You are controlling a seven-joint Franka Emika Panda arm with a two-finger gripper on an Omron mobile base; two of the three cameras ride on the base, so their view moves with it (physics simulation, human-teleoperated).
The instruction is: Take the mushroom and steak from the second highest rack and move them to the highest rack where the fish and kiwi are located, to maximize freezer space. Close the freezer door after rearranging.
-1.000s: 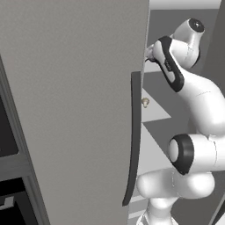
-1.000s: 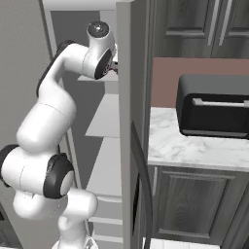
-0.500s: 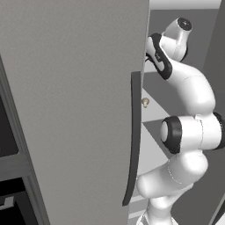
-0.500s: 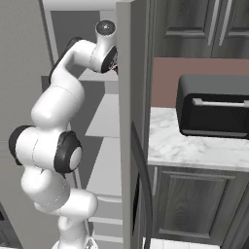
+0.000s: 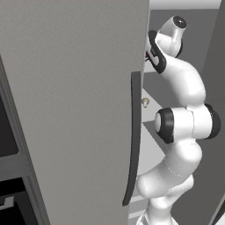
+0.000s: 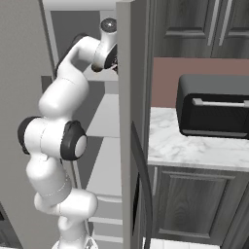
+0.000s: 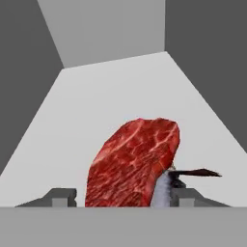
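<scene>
The freezer door (image 5: 74, 105) is standing wide open and taking up most of the left base view, its long dark curved handle (image 5: 134, 140) running down its edge and screening much of the compartment. From the right base view, the other fridge door (image 6: 131, 121) is showing edge-on and blocking the arm's wrist, with a marble bench (image 6: 194, 146) beyond it carrying a black toaster oven (image 6: 214, 107) under dark cabinets (image 6: 194, 24). The white arm (image 5: 184, 127) is reaching high into the freezer. Over in the hand view, the highest rack (image 7: 120, 96) is spreading out pale grey between dark walls. The steak (image 7: 132, 161) is sitting red and marbled right up close, between the claw (image 7: 118, 198) fingertips (image 7: 60, 197), and the claw is looking open around it, though whether the steak is resting on the rack I cannot tell. The fish (image 7: 195, 172) is poking out dark and thin just beside the steak. Smallest of all, the mushroom (image 5: 145, 102) is sitting tan on the second highest rack (image 5: 151, 110), seen from the left base view past the handle.
</scene>
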